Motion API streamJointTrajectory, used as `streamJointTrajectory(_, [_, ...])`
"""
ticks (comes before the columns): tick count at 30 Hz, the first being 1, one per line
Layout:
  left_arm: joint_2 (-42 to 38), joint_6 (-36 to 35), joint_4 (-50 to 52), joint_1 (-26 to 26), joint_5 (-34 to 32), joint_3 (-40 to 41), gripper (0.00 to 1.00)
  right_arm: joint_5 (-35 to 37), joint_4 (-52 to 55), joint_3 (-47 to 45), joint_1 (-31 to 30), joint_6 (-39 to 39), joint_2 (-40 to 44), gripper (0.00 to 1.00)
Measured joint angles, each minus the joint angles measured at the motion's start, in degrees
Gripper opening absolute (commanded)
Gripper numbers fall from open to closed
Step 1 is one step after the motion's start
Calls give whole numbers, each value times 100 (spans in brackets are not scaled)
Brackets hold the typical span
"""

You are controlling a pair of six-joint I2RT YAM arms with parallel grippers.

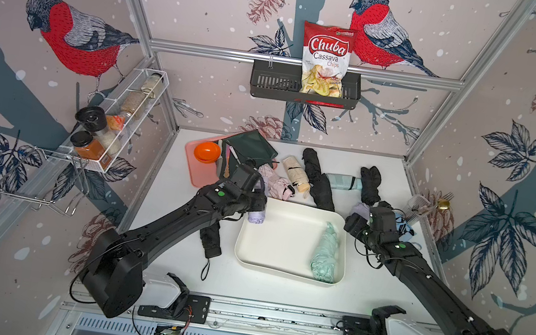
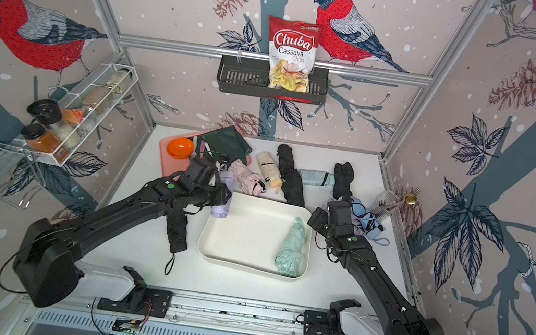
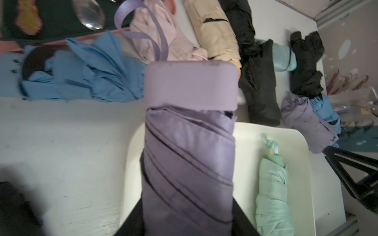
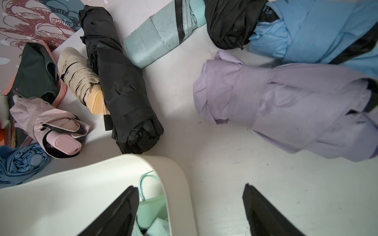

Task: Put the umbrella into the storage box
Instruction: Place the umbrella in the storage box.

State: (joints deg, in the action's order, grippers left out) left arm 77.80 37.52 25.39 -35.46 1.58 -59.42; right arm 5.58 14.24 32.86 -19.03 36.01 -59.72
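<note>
Lilac umbrella (image 3: 188, 153): clamped in my left hand (image 3: 188, 216), long axis running outward, handle foremost, at storage box (image 3: 306, 163) corner. My right hand (image 4: 190, 186): spread, empty.

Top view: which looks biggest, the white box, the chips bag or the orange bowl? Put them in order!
Biggest to smallest in a top view:
1. white box
2. chips bag
3. orange bowl
The bag hangs farther back, so it looks smaller.
</note>
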Motion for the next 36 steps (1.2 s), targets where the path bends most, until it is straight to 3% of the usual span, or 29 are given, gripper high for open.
streamJointTrajectory(10, [1397, 52, -566, -1272, 321, -306, 44, 2, 50, -420, -361, 173, 778, 80])
streamJointTrajectory(23, [2253, 472, -1038, -1764, 761, -278, 49, 70, 22, -678, -892, 332, 960, 78])
streamJointTrajectory(36, [2669, 754, -1366, -2079, 1189, -363, 81, 234, -22, -848, -1231, 444, 1189, 77])
